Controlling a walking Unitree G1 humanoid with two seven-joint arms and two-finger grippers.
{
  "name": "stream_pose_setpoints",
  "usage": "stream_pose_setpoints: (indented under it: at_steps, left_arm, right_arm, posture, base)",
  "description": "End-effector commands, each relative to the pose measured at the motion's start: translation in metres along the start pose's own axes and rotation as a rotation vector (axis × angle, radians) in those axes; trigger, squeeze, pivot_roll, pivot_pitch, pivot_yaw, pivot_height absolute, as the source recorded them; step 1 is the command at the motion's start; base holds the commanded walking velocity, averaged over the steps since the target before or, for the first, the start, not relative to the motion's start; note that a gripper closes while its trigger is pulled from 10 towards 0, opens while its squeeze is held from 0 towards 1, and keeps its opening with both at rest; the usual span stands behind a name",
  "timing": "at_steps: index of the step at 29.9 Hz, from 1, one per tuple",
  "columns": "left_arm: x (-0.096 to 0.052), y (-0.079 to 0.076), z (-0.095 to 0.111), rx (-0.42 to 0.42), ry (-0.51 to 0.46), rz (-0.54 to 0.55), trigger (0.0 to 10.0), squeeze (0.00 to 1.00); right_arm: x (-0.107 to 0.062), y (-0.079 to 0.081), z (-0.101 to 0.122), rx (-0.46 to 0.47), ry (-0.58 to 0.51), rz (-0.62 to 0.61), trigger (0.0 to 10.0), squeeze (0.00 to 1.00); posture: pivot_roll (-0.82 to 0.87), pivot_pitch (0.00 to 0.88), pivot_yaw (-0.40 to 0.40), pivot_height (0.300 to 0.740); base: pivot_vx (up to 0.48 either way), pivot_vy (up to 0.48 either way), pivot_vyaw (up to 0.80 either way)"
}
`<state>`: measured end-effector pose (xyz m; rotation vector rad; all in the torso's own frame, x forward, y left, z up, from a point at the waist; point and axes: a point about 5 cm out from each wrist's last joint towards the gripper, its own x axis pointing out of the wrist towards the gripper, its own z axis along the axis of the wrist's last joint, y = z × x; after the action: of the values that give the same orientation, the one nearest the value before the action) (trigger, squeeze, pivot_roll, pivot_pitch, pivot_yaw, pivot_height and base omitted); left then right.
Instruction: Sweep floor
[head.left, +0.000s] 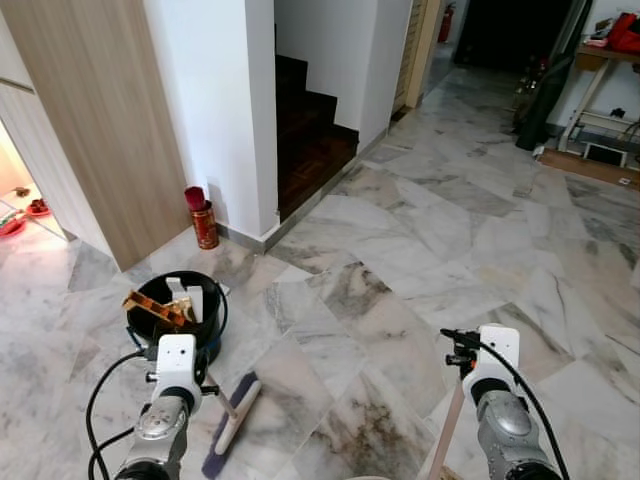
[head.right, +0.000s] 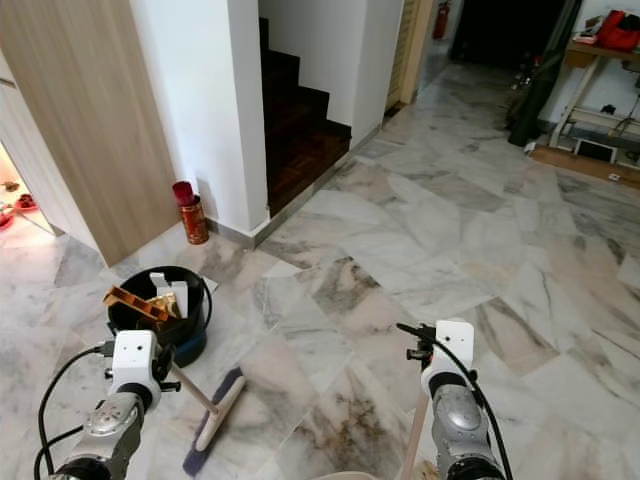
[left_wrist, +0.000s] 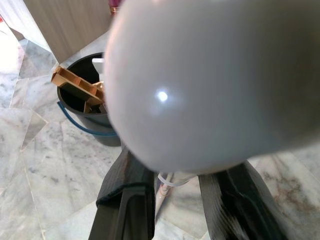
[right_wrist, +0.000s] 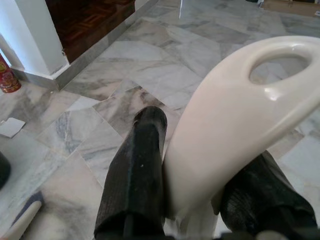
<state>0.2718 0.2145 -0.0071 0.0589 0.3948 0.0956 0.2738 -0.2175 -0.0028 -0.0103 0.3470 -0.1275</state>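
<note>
Your left gripper (left_wrist: 172, 200): fingers clamp thin broom stick. Broom (head.left: 232, 412): head flat on marble floor (head.left: 400, 270), just beside black bucket (head.left: 205, 330); head's long axis runs from near you diagonally away and rightward; stick slants back from head to left gripper.

Your right gripper (right_wrist: 195, 195): fingers closed around cream dustpan handle (right_wrist: 235, 110), looped end pointing away from wrist, tilted.

Red can (head.left: 204, 224) at white wall base; lettering unreadable.
</note>
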Motion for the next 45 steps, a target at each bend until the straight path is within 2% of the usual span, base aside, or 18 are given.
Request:
stream_pose_setpoints:
  at_steps: [1, 10, 15, 19, 22, 25, 34, 36, 38, 39, 41, 43, 45]
  left_arm:
    - [-0.006, 0.008, -0.017, 0.013, 0.085, 0.018, 10.0, 0.0]
    - [-0.006, 0.004, -0.017, 0.019, 0.091, -0.029, 10.0, 0.0]
    - [-0.007, 0.005, -0.019, 0.023, 0.098, -0.011, 10.0, 0.0]
    - [-0.011, 0.004, -0.029, 0.026, 0.15, -0.002, 10.0, 0.0]
    - [-0.018, 0.004, -0.043, 0.058, 0.224, -0.016, 10.0, 0.0]
    - [-0.022, 0.006, -0.051, 0.078, 0.256, -0.017, 10.0, 0.0]
    - [-0.026, 0.008, -0.057, 0.067, 0.273, -0.003, 10.0, 0.0]
    - [-0.026, 0.009, -0.056, 0.067, 0.268, -0.002, 10.0, 0.0]
    - [-0.021, 0.012, -0.045, 0.064, 0.206, 0.014, 10.0, 0.0]
    - [-0.021, 0.012, -0.045, 0.064, 0.206, 0.014, 10.0, 0.0]
    - [-0.013, 0.017, -0.027, 0.061, 0.12, 0.042, 10.0, 0.0]
    - [-0.012, 0.018, -0.024, 0.061, 0.106, 0.047, 10.0, 0.0]
    - [-0.008, 0.023, -0.012, 0.065, 0.046, 0.069, 10.0, 0.0]
  right_arm:
    - [-0.011, 0.0, -0.026, -0.015, 0.116, 0.002, 10.0, 0.0]
    - [-0.014, 0.0, -0.03, -0.007, 0.13, 0.006, 10.0, 0.0]
    - [-0.013, 0.005, -0.03, 0.011, 0.138, 0.038, 10.0, 0.0]
    - [-0.014, 0.01, -0.035, 0.036, 0.169, 0.057, 10.0, 0.0]
    - [-0.017, 0.01, -0.042, 0.044, 0.218, 0.041, 10.0, 0.0]
    - [-0.019, 0.009, -0.045, 0.042, 0.236, 0.039, 10.0, 0.0]
    - [-0.02, 0.008, -0.048, 0.042, 0.241, 0.037, 10.0, 0.0]
    - [-0.02, 0.008, -0.046, 0.043, 0.236, 0.035, 10.0, 0.0]
    - [-0.016, 0.006, -0.038, 0.053, 0.192, 0.015, 10.0, 0.0]
    - [-0.016, 0.006, -0.038, 0.053, 0.192, 0.015, 10.0, 0.0]
    - [-0.01, 0.005, -0.027, 0.063, 0.135, 0.001, 10.0, 0.0]
    - [-0.009, 0.005, -0.025, 0.063, 0.126, 0.0, 10.0, 0.0]
    - [-0.004, 0.007, -0.015, 0.055, 0.078, 0.003, 10.0, 0.0]
  posture:
    - [0.15, 0.0, -0.055, 0.74]
    - [0.16, 0.0, -0.045, 0.74]
    - [0.17, 0.0, -0.057, 0.74]
    - [0.17, 0.0, -0.06, 0.74]
    - [0.17, 0.0, -0.056, 0.74]
    - [0.17, 0.0, -0.057, 0.74]
    - [0.17, 0.0, -0.06, 0.74]
    - [0.17, 0.0, -0.057, 0.74]
    - [0.17, 0.0, -0.053, 0.74]
    - [0.17, 0.0, -0.053, 0.74]
    - [0.18, 0.0, -0.051, 0.74]
    - [0.18, 0.0, -0.051, 0.74]
    - [0.18, 0.0, -0.047, 0.74]
  base:
    - [0.0, 0.0, 0.0]
    - [0.0, 0.0, 0.0]
    - [0.0, 0.0, 0.0]
    - [0.0, 0.0, 0.0]
    - [0.0, 0.0, 0.0]
    - [0.0, 0.0, 0.0]
    - [0.0, 0.0, 0.0]
    - [0.0, 0.0, 0.0]
    - [0.0, 0.0, 0.0]
    - [0.0, 0.0, 0.0]
    - [0.0, 0.0, 0.0]
    - [0.0, 0.0, 0.0]
    - [0.0, 0.0, 0.0]
